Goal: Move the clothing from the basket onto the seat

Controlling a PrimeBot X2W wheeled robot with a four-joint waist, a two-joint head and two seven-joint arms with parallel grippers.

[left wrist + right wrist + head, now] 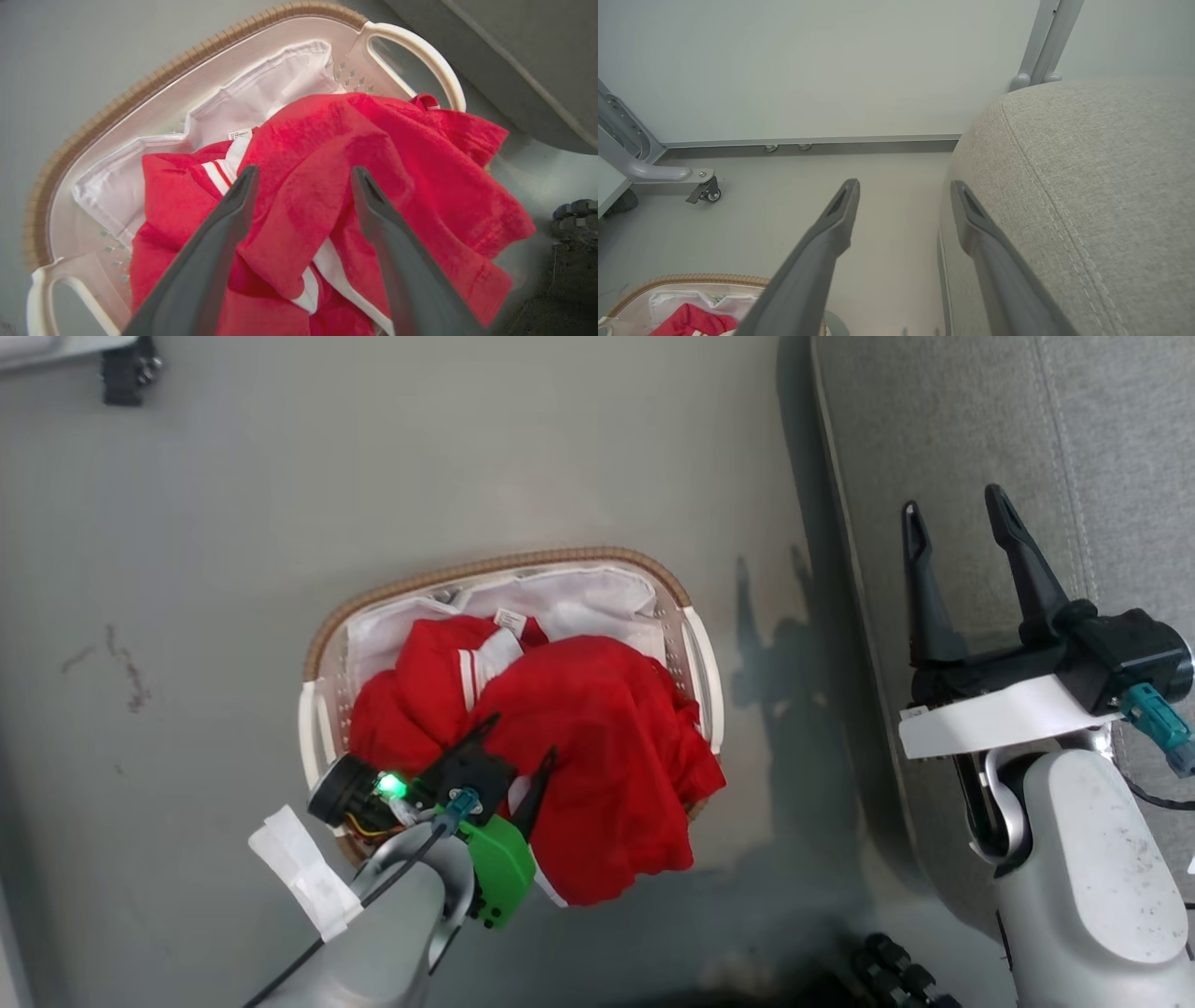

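Observation:
The basket (485, 565) stands on the grey floor, its white liner (579, 602) showing at the back. Two pieces of red clothing fill it: a plain one (597, 747) spilling over the near rim and a white-striped one (429, 681) to its left. My left gripper (521, 739) hovers open just above the pile, its fingers straddling the plain garment (373, 154) beside the striped one (177, 186). My right gripper (952, 502) is open and empty over the edge of the grey seat (1027, 448), also seen in the right wrist view as the gripper (904, 183) and seat (1087, 163).
The basket's right handle (420, 51) lies close to the seat's side. A grey frame on a caster (707, 192) stands by the wall, and a metal post (1045, 42) rises behind the seat. Dark wheels (896, 971) sit at the bottom of the head view.

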